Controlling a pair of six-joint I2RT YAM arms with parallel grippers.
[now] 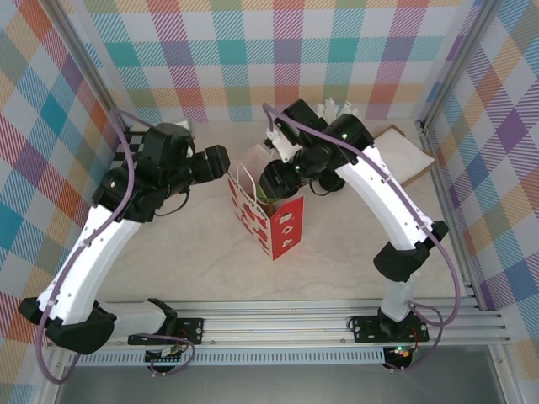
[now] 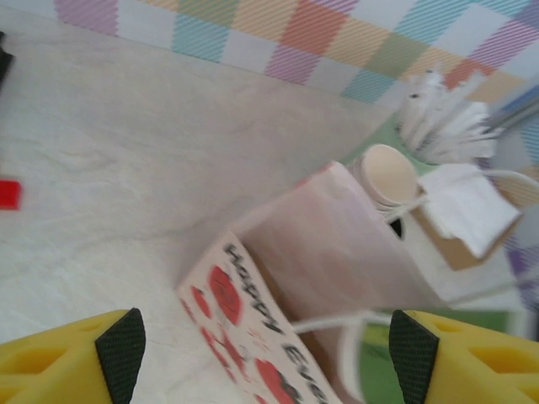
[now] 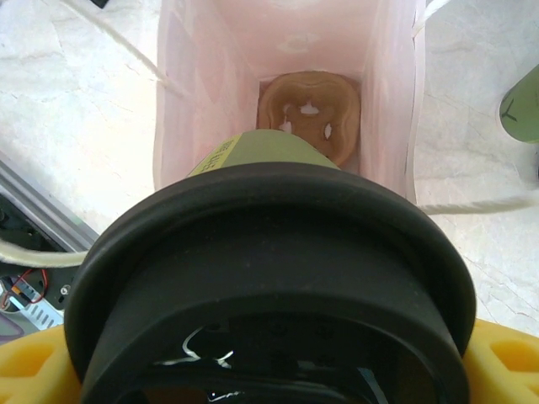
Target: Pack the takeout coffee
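Nearest the lens, a black lid [image 3: 269,278] capping the dark green cup [image 3: 261,151]. Clamped at the sides by the right gripper [image 3: 269,366], yellow fingers [image 3: 34,362] pressed in from left and right. Held over the open mouth of the bag [image 3: 198,109], base aimed down inside; cannot tell how far below the bag's rim. At the bottom of the bag, the brown carrier [image 3: 309,109], lying flat. Bag upright, red-and-white printed face toward the arm bases. Just beside the bag's left rim, the left gripper [image 2: 268,349], jaws spread wide, gripping nothing, with a white cord handle [image 2: 337,337] looping up from the bag between them. Beyond the bag, cream cups [image 2: 387,175] and white stirrers [image 2: 442,118].
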